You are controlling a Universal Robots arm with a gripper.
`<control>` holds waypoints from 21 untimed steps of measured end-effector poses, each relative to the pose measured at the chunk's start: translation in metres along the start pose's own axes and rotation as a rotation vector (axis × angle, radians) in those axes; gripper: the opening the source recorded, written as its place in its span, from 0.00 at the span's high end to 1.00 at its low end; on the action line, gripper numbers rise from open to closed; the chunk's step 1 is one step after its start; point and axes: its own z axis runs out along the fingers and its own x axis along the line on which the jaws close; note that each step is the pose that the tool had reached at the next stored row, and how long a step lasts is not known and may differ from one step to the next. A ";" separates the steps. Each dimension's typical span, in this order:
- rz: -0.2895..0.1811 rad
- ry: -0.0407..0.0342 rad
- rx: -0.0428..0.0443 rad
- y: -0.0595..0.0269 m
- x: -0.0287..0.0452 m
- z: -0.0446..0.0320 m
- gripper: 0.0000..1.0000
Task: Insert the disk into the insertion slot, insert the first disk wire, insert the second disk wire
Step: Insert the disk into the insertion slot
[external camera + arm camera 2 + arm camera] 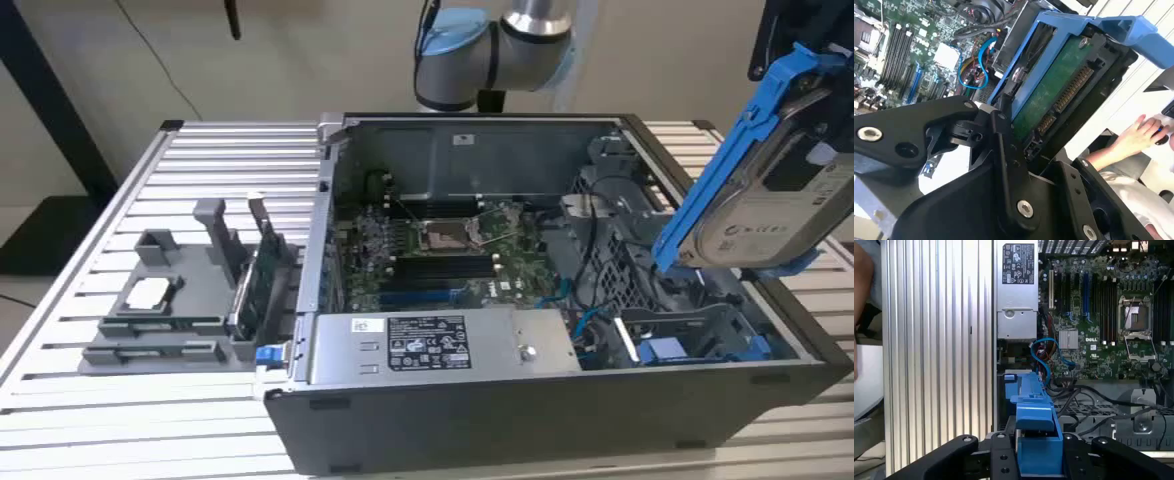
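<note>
The disk [781, 190], clamped between the jaws of the gripper [1039, 452], hangs above the open computer case [534, 420] at the exterior view's right, over the drive bay [681, 345]. A clean insertion likely means squaring its blue carrier with the bay and clearing the blue cables [587, 322]. Its long axis stands steeply tilted, lower end aimed into the case.

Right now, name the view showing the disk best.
The exterior view: the disk hangs tilted above the case, label and blue carrier showing. The second wrist view shows its green circuit-board underside; the first wrist view, its carrier edge-on.
</note>
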 end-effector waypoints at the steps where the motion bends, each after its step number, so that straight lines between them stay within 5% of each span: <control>1: 0.000 0.0000 0.0000 0.0000 0.0000 0.0000 0.67; 21: 0.000 0.0001 0.0000 -0.0003 0.0000 0.0062 0.67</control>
